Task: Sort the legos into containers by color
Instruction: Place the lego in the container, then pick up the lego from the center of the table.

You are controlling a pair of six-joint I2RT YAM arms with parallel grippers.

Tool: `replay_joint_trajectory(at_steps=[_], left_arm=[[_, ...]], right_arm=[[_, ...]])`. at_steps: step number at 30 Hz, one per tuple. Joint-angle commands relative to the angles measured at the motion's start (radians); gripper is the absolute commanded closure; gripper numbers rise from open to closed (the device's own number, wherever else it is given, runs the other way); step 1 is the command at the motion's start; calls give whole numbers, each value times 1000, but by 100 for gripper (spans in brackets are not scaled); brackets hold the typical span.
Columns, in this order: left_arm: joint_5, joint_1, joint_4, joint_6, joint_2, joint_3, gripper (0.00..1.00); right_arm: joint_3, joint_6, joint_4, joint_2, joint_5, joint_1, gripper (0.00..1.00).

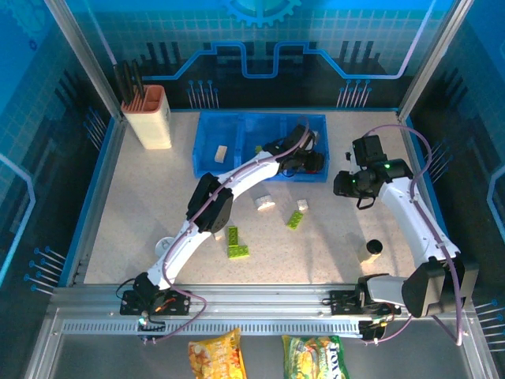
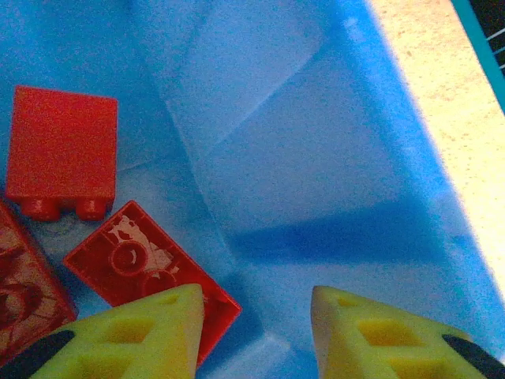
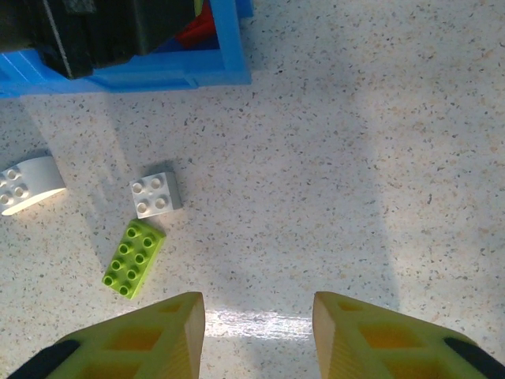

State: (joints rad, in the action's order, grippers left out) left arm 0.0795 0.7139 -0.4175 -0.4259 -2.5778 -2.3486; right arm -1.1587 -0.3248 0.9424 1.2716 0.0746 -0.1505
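Looking down, the top camera recorded a shallow bright blue plastic tray of three adjoining bins [image 1: 211, 133] at the far middle of the table. One cream brick [image 1: 222, 151] lay in its left bin. The left gripper [image 1: 306, 163] was over the right bin. The right gripper [image 1: 348, 185] hung just right of the tray. Loose on the table were white bricks [image 1: 264, 203] and, nearer the arm bases, lime green bricks [image 1: 237, 241].

Left wrist camera – the left gripper [image 2: 256, 335] was spread apart, nothing between its fingers, above the bin floor [image 2: 316, 158]. Three red bricks [image 2: 63, 154] lay inside, to the left.

Right wrist camera – the right gripper [image 3: 256, 335] was spread and empty over bare tabletop. A small white square brick [image 3: 156, 194] lay just beside a lime green eight-stud brick [image 3: 132, 258], near the tray corner [image 3: 229, 71].
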Motion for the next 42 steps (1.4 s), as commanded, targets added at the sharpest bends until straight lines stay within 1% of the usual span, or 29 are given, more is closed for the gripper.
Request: replay_joint_trajectory(at_steps=[1,5,8,14,19,21,25,27,29,32,36,39,42], left_arm=[[-3,7,-43,39,129,0,60],[-20,8,-113,52,195,37,61],[-39,6,-153,61,258,102,61],[-87,4,-166,65,418,333,61],[-87,1,-161,109,550,519,60],[-80,2,-165,159,594,580,59],[-58,1,-158,303,676,695,55],[-22,-3,-159,384,702,734,52],[21,-7,-163,488,719,767,46],[54,-11,-203,631,712,778,43],[65,-10,-255,785,687,772,43],[45,-13,-288,859,658,757,43],[19,-16,-337,889,613,721,43]], right_arm=[[-27,-25,6,11,-3,-34,59],[-37,-36,-2,34,7,-71,59],[-42,-43,-9,55,15,-101,59],[-53,-58,-22,101,30,-163,59],[-69,-61,-29,138,35,-201,59],[-70,-61,-31,149,37,-211,59],[-70,-57,-36,162,37,-218,59],[-69,-54,-36,166,37,-221,60],[-68,-50,-34,166,39,-221,60],[-70,-46,-29,161,47,-221,60],[-70,-46,-19,151,56,-221,60],[-68,-45,-13,142,65,-220,60],[-61,-45,-6,131,72,-217,59]])
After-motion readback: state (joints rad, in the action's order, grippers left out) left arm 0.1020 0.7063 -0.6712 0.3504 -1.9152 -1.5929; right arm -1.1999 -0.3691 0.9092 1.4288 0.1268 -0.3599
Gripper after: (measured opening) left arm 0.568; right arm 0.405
